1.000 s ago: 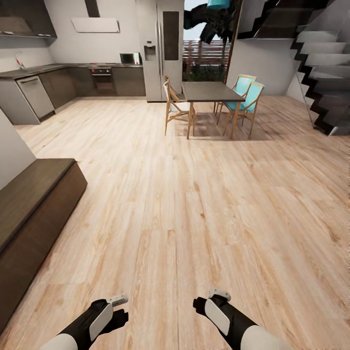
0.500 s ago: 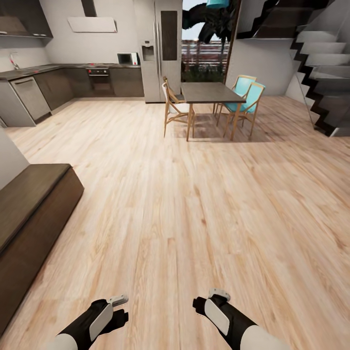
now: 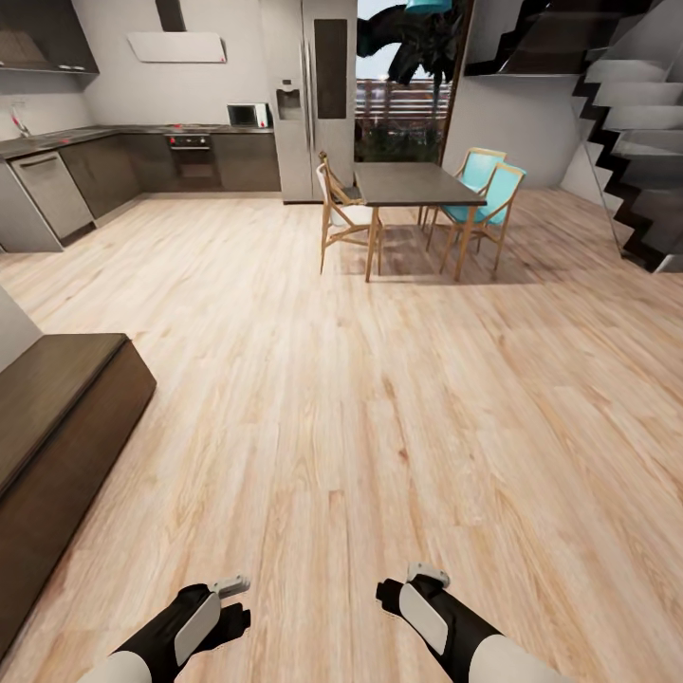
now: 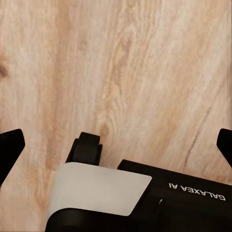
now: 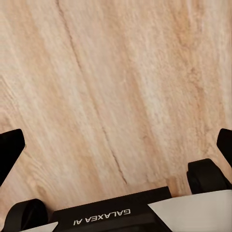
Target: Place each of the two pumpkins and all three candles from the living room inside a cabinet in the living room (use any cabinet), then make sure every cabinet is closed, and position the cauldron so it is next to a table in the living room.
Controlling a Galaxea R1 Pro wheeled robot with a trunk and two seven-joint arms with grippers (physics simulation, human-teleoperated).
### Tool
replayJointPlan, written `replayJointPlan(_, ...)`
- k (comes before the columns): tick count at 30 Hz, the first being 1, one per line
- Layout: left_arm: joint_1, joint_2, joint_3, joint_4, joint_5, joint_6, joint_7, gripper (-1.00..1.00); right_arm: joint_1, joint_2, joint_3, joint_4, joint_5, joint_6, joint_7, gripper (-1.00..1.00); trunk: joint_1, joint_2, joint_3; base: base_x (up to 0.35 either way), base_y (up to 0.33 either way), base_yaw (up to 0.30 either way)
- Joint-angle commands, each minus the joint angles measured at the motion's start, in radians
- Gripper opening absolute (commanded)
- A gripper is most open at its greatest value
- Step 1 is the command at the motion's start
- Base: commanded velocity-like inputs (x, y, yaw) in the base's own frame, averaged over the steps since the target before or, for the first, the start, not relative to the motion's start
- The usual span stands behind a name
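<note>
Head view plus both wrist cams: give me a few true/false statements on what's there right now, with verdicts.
1. The cabinet stands at the robot's left. True.
2. The left gripper holds a pumpkin. False: its fingers are spread wide over bare floor, nothing between them.
3. The dining table has chairs on both sides. True.
4. The right gripper is shut. False: open, nothing held.
5. A cauldron sits on the dining table. False: its top is bare.
</note>
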Motion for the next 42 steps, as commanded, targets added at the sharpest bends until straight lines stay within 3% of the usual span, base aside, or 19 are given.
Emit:
replayJointPlan(1,0.000,0.001,-0.008,-0.003,0.011,0.003,0.009,1.00,-0.001,-0.001,0.007,-0.002,-0.005,0.004,-0.007,1.00,0.001,0.000,-0.001,0.319,0.000,0.000)
replayJointPlan(42,0.000,0.003,-0.008,-0.002,0.011,0.003,0.009,1.00,-0.001,-0.001,0.009,-0.002,-0.005,-0.051,-0.016,1.00,0.001,0.000,-0.001,0.320,0.000,0.000)
